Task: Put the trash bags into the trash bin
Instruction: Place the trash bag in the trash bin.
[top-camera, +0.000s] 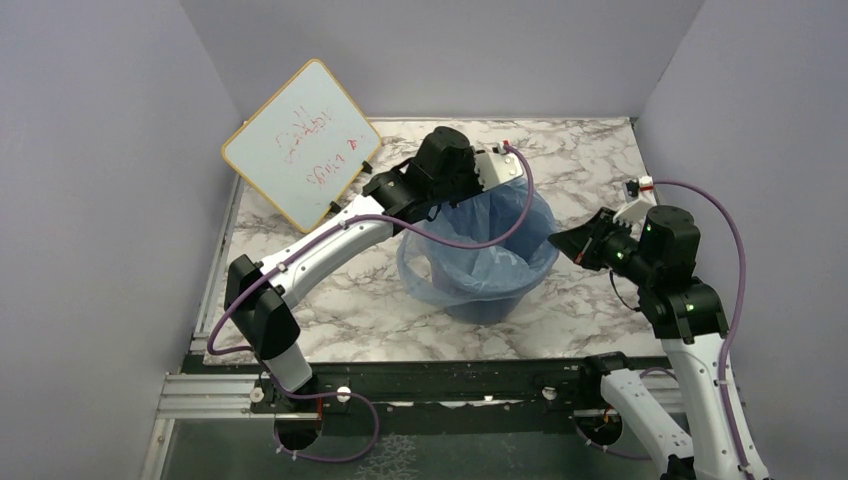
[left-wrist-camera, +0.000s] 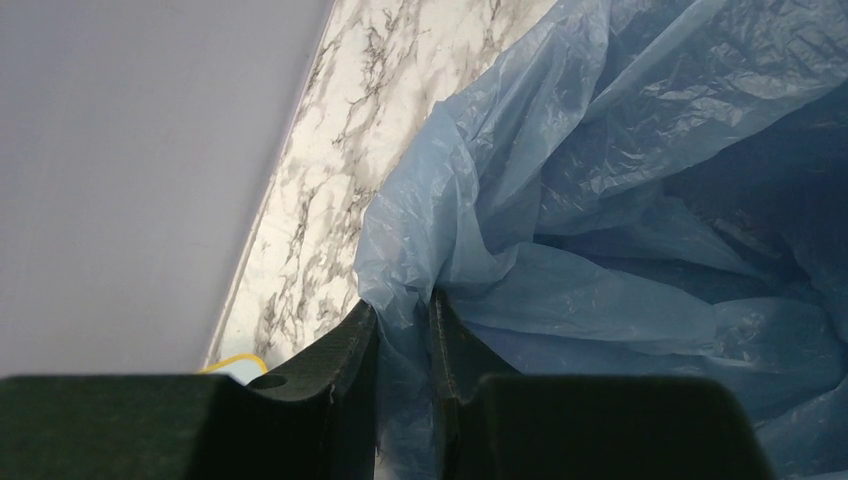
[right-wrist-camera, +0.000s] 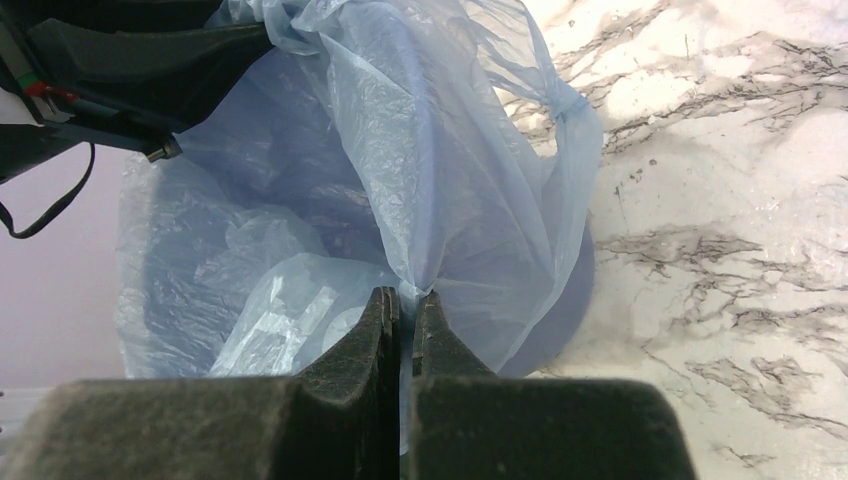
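Observation:
The blue trash bin (top-camera: 490, 300) stands mid-table. The translucent light-blue trash bag (top-camera: 480, 250) hangs inside it and spills over its left rim. My left gripper (top-camera: 497, 168) is above the bin's far rim, shut on a fold of the bag's edge (left-wrist-camera: 410, 290). My right gripper (top-camera: 560, 243) is at the bin's right rim, shut on another pinch of the bag (right-wrist-camera: 410, 285). In the right wrist view the bin's outer wall (right-wrist-camera: 560, 320) shows behind the film, and the bag (right-wrist-camera: 400, 150) stretches up toward the left arm.
A white board with red writing (top-camera: 302, 140) leans against the back left wall. Marble tabletop (top-camera: 580, 160) shows around the bin. Grey walls close in the left, back and right sides. Purple cables loop over both arms.

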